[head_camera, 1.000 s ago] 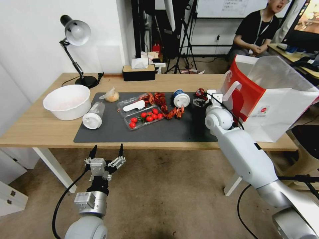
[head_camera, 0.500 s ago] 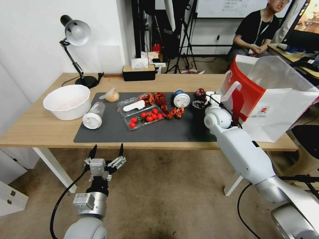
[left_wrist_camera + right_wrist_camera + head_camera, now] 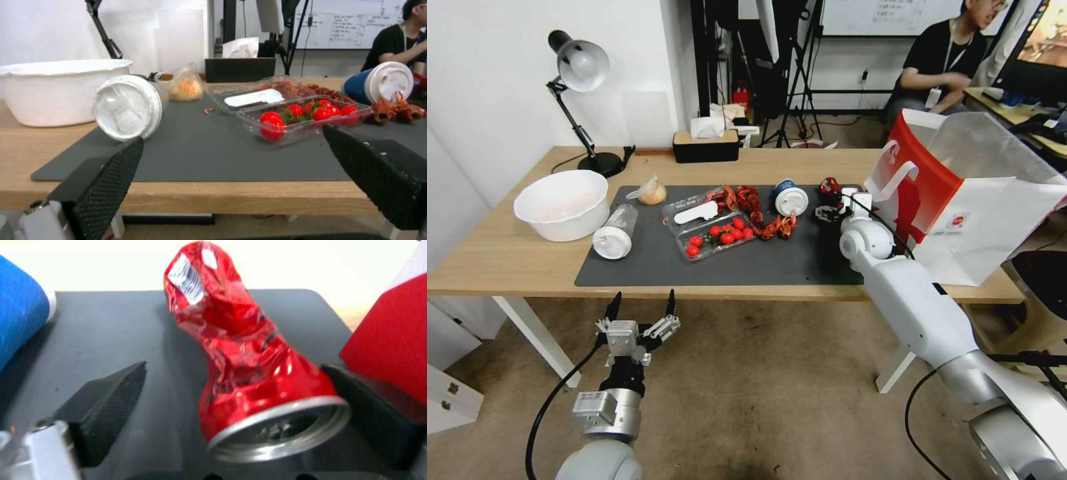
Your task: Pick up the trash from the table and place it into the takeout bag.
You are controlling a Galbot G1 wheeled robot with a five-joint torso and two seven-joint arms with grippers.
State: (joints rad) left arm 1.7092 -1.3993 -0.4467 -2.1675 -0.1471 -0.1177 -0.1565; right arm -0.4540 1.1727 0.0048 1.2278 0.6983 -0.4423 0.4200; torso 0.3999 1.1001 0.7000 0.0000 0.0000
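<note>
1. Against the earlier head views, the right gripper [image 3: 831, 208] has edged slightly nearer the robot along the mat's right end, close to the takeout bag [image 3: 960, 200]; the bag's handle and near panel sit a little differently, while the tableware lies where it was.
2. The right gripper [image 3: 231, 396] is spread wide around the crushed red can [image 3: 249, 353], one finger [image 3: 111, 400] apart from the can's side, the other just at its opposite side by the silver rim; it is not yet clenched on it.
3. The can [image 3: 829, 186] lies near the mat's far right corner, between the blue-white cup [image 3: 790, 197] and the bag.
4. The left gripper [image 3: 640, 308] hangs released, fingers [image 3: 106, 180] apart, in front of the table's near edge and off the surface, as before.
5. The table [image 3: 507, 260] carries a dark grey mat [image 3: 747, 263]. On the mat: the white-capped bottle [image 3: 615, 231] on its side at the left end, the small bag of orange food [image 3: 652, 192] at the far left corner, a clear tray of tomatoes [image 3: 720, 239] and crayfish shells [image 3: 760, 213] mid-mat.
6. A white bowl [image 3: 562, 203] stands off the mat's left edge; a desk lamp [image 3: 579, 100] and a tissue box [image 3: 706, 143] stand along the far edge.
</note>
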